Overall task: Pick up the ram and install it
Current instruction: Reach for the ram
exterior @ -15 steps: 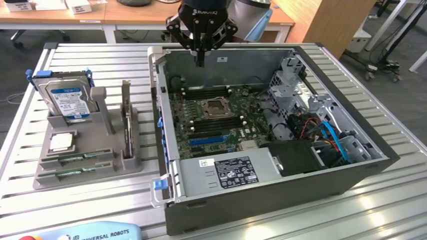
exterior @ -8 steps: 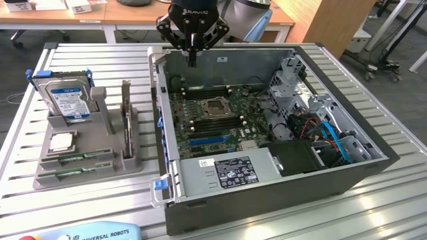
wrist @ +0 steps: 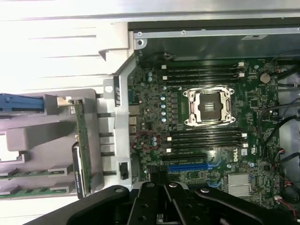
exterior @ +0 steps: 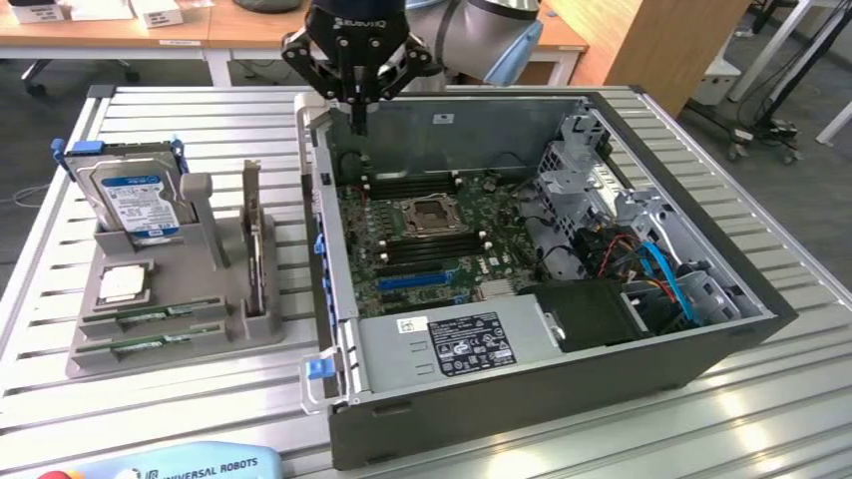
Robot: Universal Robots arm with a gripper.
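open computer case [exterior: 533,414] beside upright hard drive [exterior: 134,198]

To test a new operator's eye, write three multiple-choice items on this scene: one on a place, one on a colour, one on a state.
1. Where do the two ram sticks lie?
A. in the grey holder beside the case
B. in the motherboard slots
C. on top of the power supply

2. What colour is the label of the hard drive?
A. red
B. blue
C. yellow

3. How is the hand?
A. shut, holding nothing
B. wide open
C. shut on a ram stick

Key:
1 A: both green sticks lie flat in the holder.
2 B: the upright drive's label is blue.
3 A: its fingers meet in a point above the case's corner, with nothing between them.
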